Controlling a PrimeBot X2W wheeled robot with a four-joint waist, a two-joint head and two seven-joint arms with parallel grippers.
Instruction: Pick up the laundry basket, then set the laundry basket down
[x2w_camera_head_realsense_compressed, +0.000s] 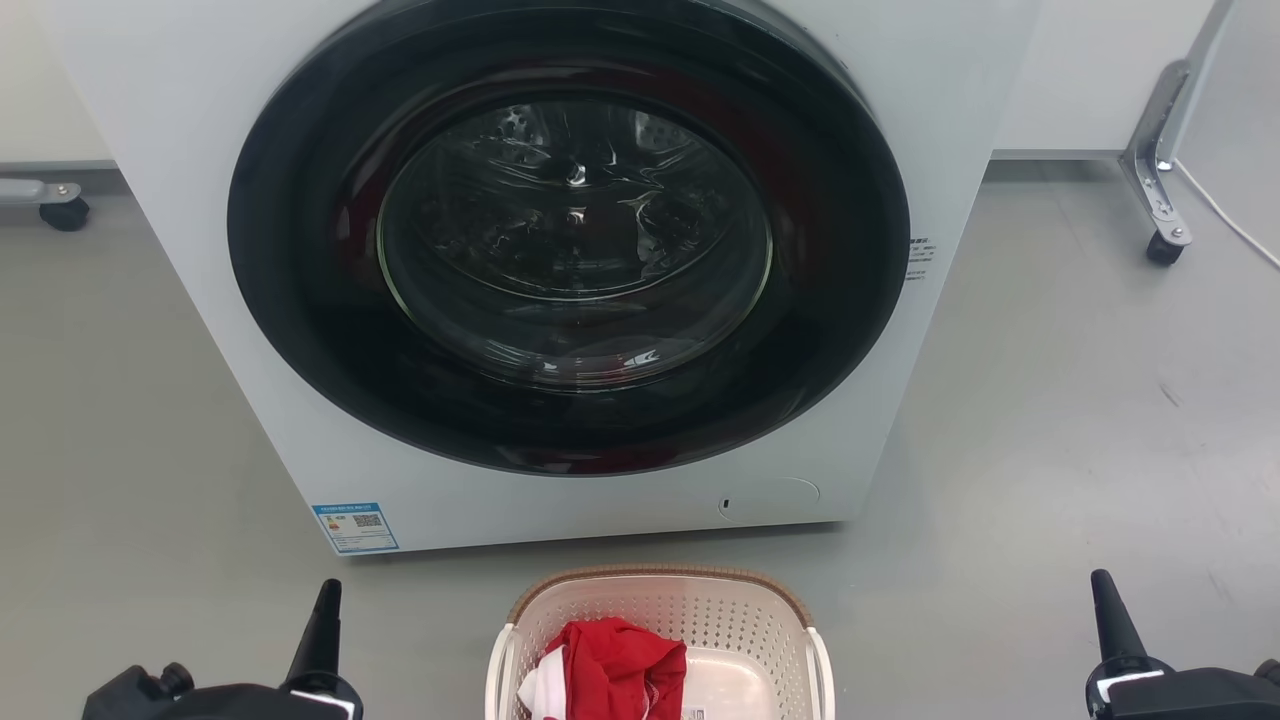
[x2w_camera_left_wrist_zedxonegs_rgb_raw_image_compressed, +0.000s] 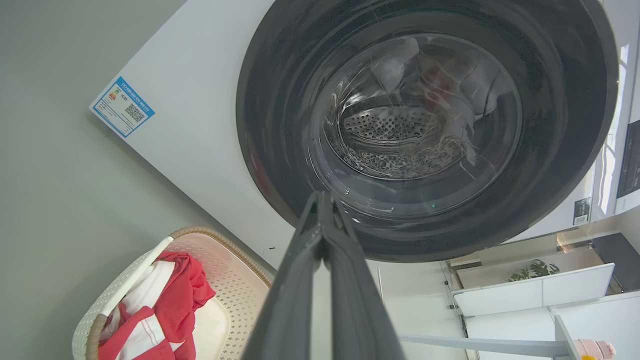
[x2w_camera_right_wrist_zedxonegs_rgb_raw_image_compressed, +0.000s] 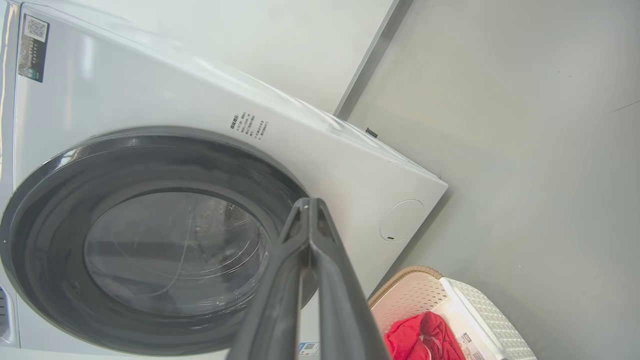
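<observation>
At six o'clock below the washing machine (x2w_camera_head_realsense_compressed: 570, 250), the laundry basket (x2w_camera_head_realsense_compressed: 700, 612) sat between the left gripper (x2w_camera_head_realsense_compressed: 328, 590) and right gripper (x2w_camera_head_realsense_compressed: 1101, 580), jaws closed on nothing

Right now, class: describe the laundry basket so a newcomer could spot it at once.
Find the white front-loading washing machine. On the floor before its door sits the laundry basket, cream, perforated, brown-rimmed, holding red cloth.

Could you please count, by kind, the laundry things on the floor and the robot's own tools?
Washing machine: 1
Laundry basket: 1
Heap of red-and-white clothing in the basket: 1
Tools: 2, the left tool and the right tool, both shut
Total: 5
</observation>
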